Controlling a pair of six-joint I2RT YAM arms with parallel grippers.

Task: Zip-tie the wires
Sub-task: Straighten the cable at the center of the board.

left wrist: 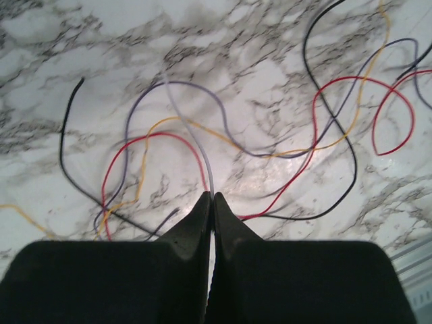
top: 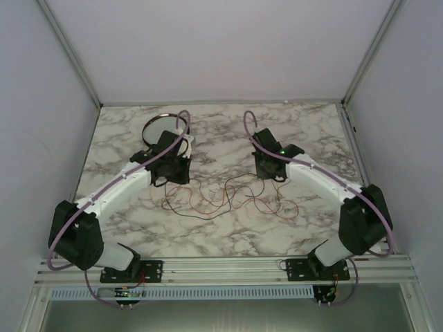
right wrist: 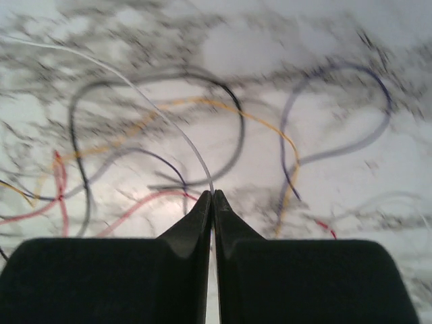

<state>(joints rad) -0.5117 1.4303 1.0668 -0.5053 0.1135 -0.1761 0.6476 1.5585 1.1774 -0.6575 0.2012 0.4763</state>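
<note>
The wires (top: 221, 197) lie in a loose tangle of red, black, yellow and purple strands on the marble table (top: 228, 235), between the two arms. My left gripper (left wrist: 213, 196) is shut on a thin pale zip tie (left wrist: 196, 135) that rises from its tips over a red wire (left wrist: 155, 135). My right gripper (right wrist: 212, 194) is shut on a thin white zip tie (right wrist: 155, 111) that curves up and left over a black loop (right wrist: 237, 135). From above, the left gripper (top: 172, 174) and right gripper (top: 270, 171) hang over the tangle's two ends.
A round dark-rimmed dish (top: 158, 123) stands at the back left, just behind the left wrist. Grey walls close in the table on three sides. An aluminium rail (top: 221, 266) with the arm bases runs along the near edge.
</note>
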